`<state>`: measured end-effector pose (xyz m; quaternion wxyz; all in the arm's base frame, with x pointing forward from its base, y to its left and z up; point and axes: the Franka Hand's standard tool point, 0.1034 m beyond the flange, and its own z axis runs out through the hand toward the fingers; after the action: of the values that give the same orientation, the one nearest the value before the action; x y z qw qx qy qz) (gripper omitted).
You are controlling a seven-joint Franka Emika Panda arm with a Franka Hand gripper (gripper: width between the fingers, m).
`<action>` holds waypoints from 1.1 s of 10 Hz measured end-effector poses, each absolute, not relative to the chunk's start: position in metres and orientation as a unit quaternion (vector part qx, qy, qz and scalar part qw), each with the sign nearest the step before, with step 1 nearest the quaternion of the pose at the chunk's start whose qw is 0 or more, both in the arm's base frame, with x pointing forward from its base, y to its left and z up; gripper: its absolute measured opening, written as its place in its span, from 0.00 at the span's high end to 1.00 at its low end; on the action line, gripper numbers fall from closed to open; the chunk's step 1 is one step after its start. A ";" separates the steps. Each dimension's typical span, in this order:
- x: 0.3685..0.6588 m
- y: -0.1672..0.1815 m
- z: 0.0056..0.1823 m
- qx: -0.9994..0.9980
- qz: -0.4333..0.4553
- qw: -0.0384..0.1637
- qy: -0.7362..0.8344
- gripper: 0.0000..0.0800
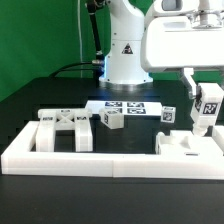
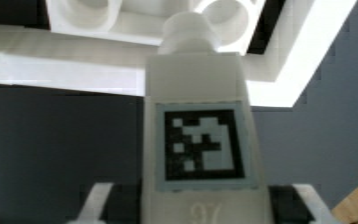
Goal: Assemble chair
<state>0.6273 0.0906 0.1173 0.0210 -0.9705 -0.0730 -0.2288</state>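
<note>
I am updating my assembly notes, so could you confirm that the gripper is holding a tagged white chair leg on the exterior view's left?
Only the side is wrong: the gripper is holding the tagged white chair leg on the exterior view's right, as the exterior view shows; the X-braced frame sits on the left.

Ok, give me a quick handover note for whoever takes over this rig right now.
Tool: shut on a white plastic leg with a square tag, held over the blocky white plastic part at the exterior view's right.
X-braced white plastic frame lies at that view's left; a small tagged white block sits beside the marker board.
Done: leg gripped. Left: nothing looks joined yet, so every joint.
</note>
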 end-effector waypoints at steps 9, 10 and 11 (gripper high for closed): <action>0.648 0.095 0.104 -0.969 -0.233 0.030 -0.079 0.64; 0.645 0.096 0.103 -0.969 -0.234 0.031 -0.078 0.64; 0.643 0.098 0.101 -0.969 -0.232 0.033 -0.078 0.64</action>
<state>0.6433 0.0982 0.1012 0.0328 -0.9691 -0.0777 -0.2320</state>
